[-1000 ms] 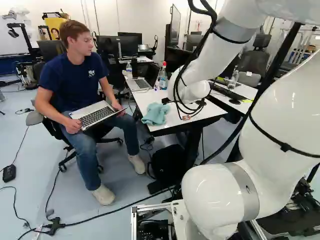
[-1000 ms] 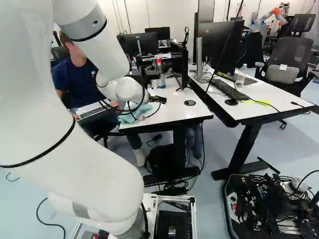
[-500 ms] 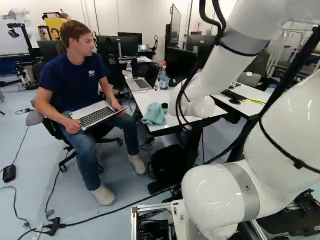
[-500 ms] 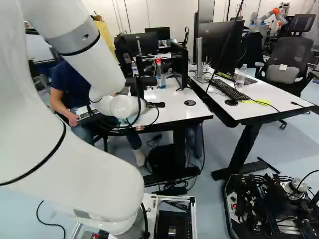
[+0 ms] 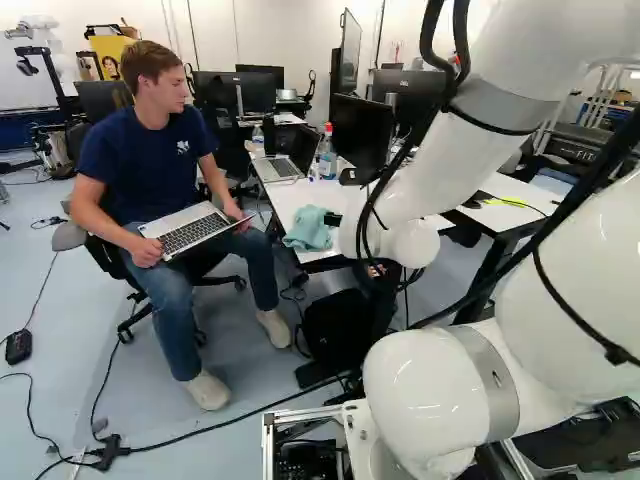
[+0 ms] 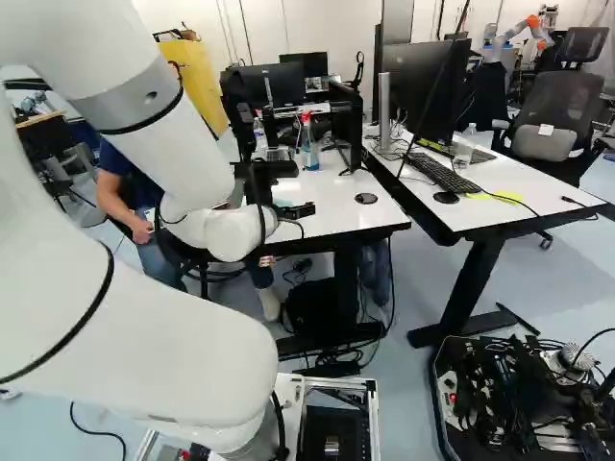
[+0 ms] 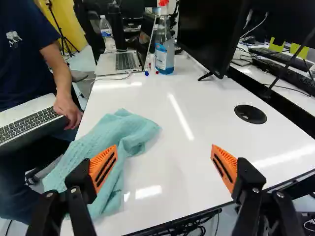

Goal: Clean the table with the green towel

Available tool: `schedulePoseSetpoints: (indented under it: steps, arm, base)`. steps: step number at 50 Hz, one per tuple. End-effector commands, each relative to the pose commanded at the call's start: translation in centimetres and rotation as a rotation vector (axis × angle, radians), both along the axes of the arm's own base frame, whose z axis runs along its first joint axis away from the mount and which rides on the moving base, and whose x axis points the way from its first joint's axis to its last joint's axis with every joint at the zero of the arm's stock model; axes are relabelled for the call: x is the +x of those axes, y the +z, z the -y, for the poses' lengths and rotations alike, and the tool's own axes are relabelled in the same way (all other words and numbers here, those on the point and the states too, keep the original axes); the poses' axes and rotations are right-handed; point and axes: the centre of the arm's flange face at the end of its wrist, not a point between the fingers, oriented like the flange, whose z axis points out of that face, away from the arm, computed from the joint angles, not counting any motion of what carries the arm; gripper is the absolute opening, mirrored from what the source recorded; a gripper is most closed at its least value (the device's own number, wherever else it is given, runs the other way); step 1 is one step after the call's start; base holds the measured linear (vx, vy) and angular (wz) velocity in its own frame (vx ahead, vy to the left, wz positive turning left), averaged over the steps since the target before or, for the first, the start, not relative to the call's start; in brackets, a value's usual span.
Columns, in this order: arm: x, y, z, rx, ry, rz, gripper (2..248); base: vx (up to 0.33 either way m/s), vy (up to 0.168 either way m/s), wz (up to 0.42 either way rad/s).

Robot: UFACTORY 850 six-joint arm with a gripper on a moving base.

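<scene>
Low over the near part of the white table [image 7: 172, 123], my gripper [image 6: 294, 209] shows in the right base view at the end of the bent arm. Its two orange-padded fingers stand wide apart in the wrist view, so the gripper [image 7: 164, 168] is open with nothing gripped. The crumpled light green towel [image 7: 106, 142] lies at the table's corner by the seated person, ahead of and partly under one finger. In the left base view the towel [image 5: 309, 230] is beside the wrist; the arm mostly hides it in the right base view.
Toward the table's far end are a laptop [image 7: 125, 61], a spray bottle [image 7: 164, 49] and a monitor [image 7: 211, 34]. A person with another laptop [image 5: 190, 232] sits close beside the towel's corner. A second desk [image 6: 509, 204] adjoins, holding a keyboard [image 6: 444, 174].
The arm's wrist and gripper have come back toward the base, shifting leftward in the right base view. The towel stays on the table's corner. The base has not moved.
</scene>
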Motion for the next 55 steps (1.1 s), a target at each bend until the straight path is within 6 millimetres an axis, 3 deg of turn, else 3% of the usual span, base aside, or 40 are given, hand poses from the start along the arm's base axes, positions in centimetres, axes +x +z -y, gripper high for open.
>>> schedulePoseSetpoints:
  steps: [26, 55]
  arm:
    - [-2.2, -0.9, -0.1, -0.001, 0.006, 0.054, 247]
    - [-2.7, -1.1, -0.2, -0.001, 0.007, 0.065, 247]
  base:
    - [0.0, 0.0, 0.0]
    - [0.0, 0.0, 0.0]
